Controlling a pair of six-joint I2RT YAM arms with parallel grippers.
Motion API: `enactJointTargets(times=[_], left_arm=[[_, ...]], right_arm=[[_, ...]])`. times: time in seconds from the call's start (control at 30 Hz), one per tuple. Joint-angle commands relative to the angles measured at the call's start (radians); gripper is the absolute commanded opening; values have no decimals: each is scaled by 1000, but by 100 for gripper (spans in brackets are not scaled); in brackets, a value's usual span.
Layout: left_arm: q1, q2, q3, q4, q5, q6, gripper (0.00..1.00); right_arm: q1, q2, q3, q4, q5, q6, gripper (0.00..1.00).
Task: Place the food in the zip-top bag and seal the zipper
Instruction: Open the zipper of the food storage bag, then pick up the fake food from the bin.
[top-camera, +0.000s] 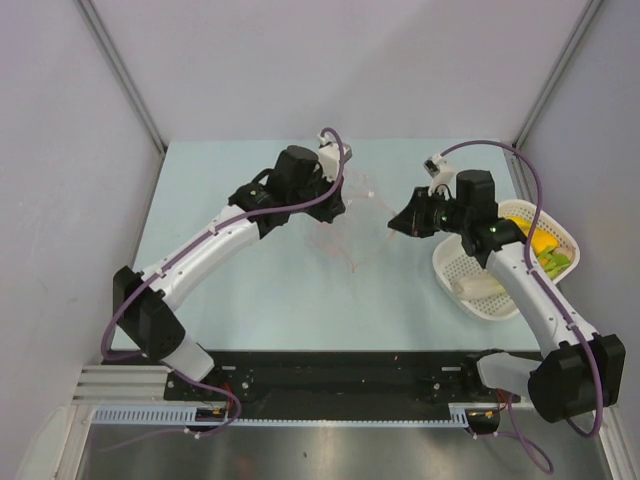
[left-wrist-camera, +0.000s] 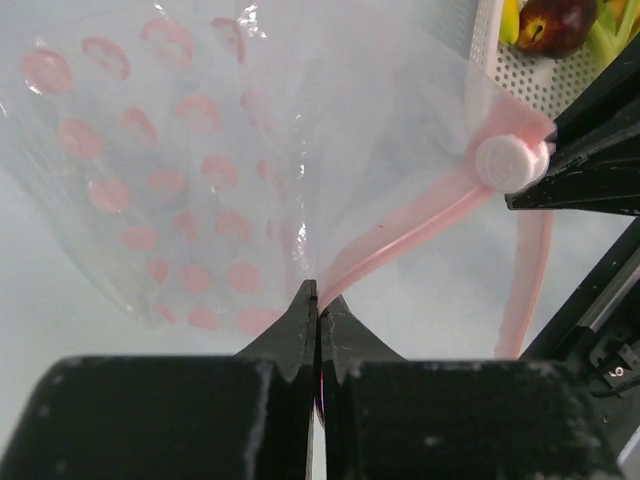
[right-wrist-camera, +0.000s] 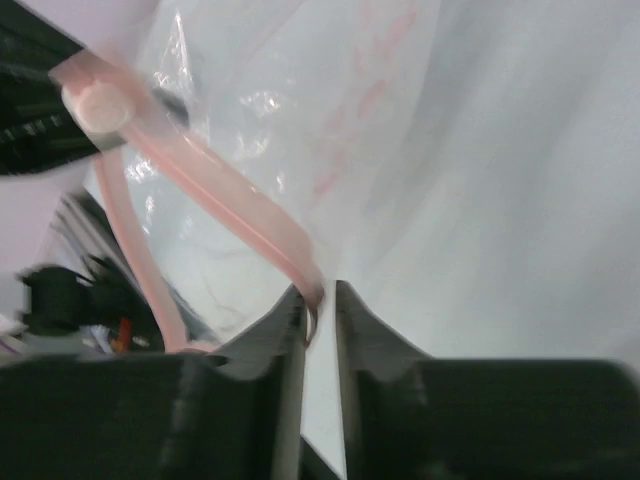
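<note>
Pale table (top-camera: 260, 290) | zipper (left-wrist-camera: 400, 240) pinched between left fingers (left-wrist-camera: 308, 305) | right fingers (right-wrist-camera: 294, 310) are letting it go (both narrow)

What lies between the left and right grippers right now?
The zipper of the zip-top bag, pinched by the left gripper and being released by the right gripper, spans that stretch; both wrist views show it.

Nothing legible appears in any view: no words, labels, brands or numbers. The zip-top bag (left-wrist-camera: 180, 200) bears only pink printed dots (a pattern, not lettering), spread from nine to twelve o'clock in the left wrist view.
</note>
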Motion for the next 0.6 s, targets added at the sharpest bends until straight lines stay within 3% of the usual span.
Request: enactJointTargets(times=[0.0,0.2,0.23,0.27,0.4,0.57], left_arm=[[0,-14,-2,32,53,-66,0],[-30,53,29,32,28,-152,0],[-31,61,35,26,15,-187,0],[-31,84,53,6,-22,-209,0],[-31,130,86,-11,-52,-267,0],[-31,161,101,-6,-41,-289,0]], right_arm=[[-24,-12,56,-94,-61,-185,34],[-42,-81,67,-175,-79,-213,68],[-56,-109,71,-197,-74,-216,78],[-74,-120,79,-221,-66,-230,83],[-208,-172,128,-394,-10,-279,92],[-511,-160,198,-565,109,-326,95]])
